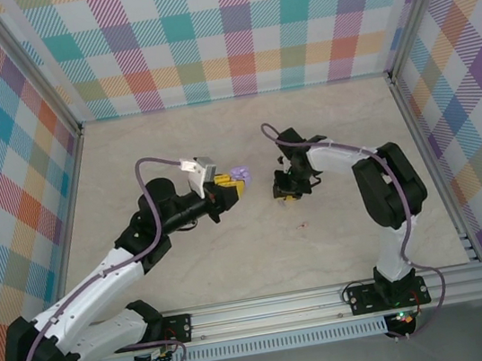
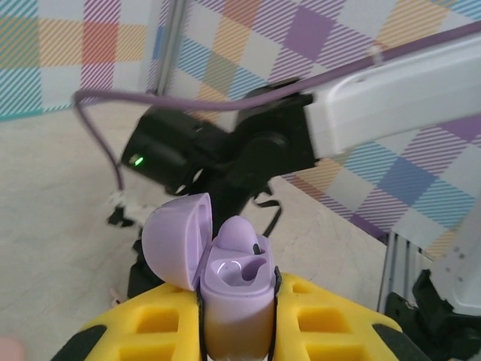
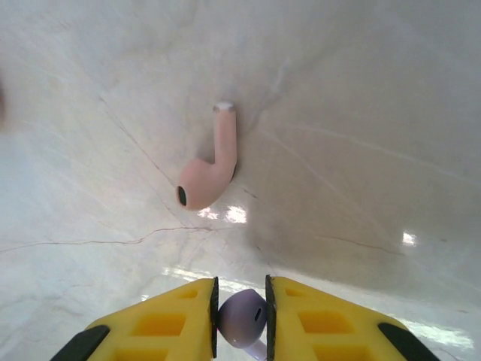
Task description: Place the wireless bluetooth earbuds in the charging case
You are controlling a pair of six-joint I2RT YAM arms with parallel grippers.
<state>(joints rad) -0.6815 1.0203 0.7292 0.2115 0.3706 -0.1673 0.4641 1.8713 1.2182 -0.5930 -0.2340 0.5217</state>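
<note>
Right gripper (image 3: 241,292) is clenched on a small lilac stemmed plastic earbud (image 3: 242,317), whose rounded head sits pinched between the two yellow ribbed fingers (image 3: 169,325) right at their tips. Its stem points back toward the wrist and is mostly hidden. Just ahead of those fingertips, apart from them, a pale pink stemmed earbud (image 3: 207,174) lies flat on the marbled white table (image 3: 361,113), bulb toward the gripper and stem pointing away.

Left gripper (image 2: 239,331) is clamped on a lilac plastic charging case (image 2: 239,304), gripping its lower body from both sides with the top standing clear above the yellow fingers (image 2: 150,327). The case's domed hinged lid (image 2: 176,237) is swung open to the left. Inside the open top, one curved slot looks empty, and a rounded lilac lump with a dark spot rises at the far side; whether that is a seated earbud I cannot tell.

From the overhead camera, the left gripper (image 1: 227,189) holds the charging case (image 1: 239,176) above the table (image 1: 262,259), and the right gripper (image 1: 284,190) hangs near it on the right, with a clear gap between them.
</note>
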